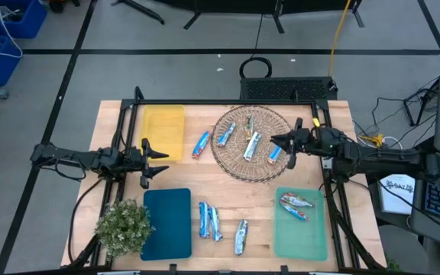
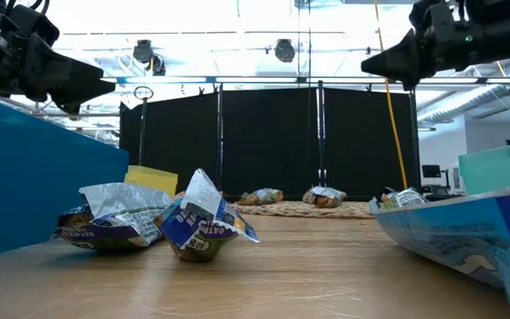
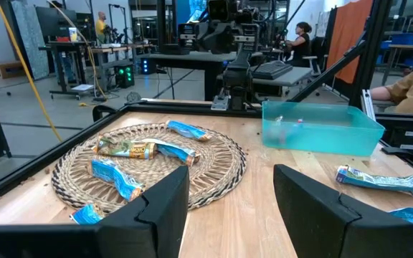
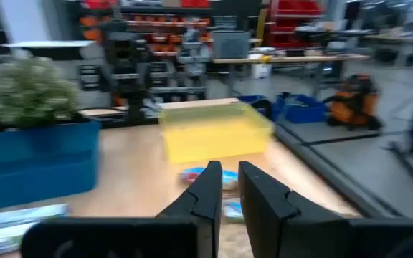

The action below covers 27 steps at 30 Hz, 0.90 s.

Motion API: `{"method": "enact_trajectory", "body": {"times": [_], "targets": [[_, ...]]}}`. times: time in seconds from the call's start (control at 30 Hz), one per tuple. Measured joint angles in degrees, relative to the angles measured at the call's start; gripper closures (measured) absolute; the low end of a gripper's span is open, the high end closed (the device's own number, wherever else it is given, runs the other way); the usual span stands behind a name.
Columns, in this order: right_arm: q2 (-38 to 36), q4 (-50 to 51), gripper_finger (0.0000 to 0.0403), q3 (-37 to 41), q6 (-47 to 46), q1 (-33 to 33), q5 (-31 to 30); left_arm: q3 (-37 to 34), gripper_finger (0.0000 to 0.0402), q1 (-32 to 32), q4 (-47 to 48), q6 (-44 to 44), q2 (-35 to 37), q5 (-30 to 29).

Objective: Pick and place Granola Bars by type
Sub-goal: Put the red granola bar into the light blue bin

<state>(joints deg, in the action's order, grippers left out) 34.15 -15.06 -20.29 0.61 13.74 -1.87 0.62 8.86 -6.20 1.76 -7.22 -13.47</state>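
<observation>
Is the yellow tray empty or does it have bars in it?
Empty. The high view shows the yellow tray with nothing inside; the nearest bar lies beside it on the table.

I'm working in a robotics lab or workshop: beyond my wooden table I see black curtain partitions, far desks with monitors, seated people, red shelving racks, blue storage bins and floor cables.

Foil-wrapped Granola Bars scattered flat
</observation>
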Motion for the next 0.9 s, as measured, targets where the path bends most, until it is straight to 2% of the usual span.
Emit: {"method": "enact_trajectory", "body": {"times": [0.1, 0.43, 0.9], "targets": [[-2.24, 2.61, 0.0367, 0.0, 1.49, 0.24, -2.62, 0.0, 0.0192, 0.0, 0.02, -0.01, 0.0, 0.01], [-10.08, 7.88, 0.038, 0.14, 4.39, 0.22, -2.87, -0.01, 0.0192, 0.0, 0.01, 0.0, 0.0, 0.02], [-16.37, 2.4, 0.0382, 10.05, 3.3, 0.2, -2.89, 0.0, 0.0192, 0.0, 0.0, 0.0, 0.0, 0.02]]}}
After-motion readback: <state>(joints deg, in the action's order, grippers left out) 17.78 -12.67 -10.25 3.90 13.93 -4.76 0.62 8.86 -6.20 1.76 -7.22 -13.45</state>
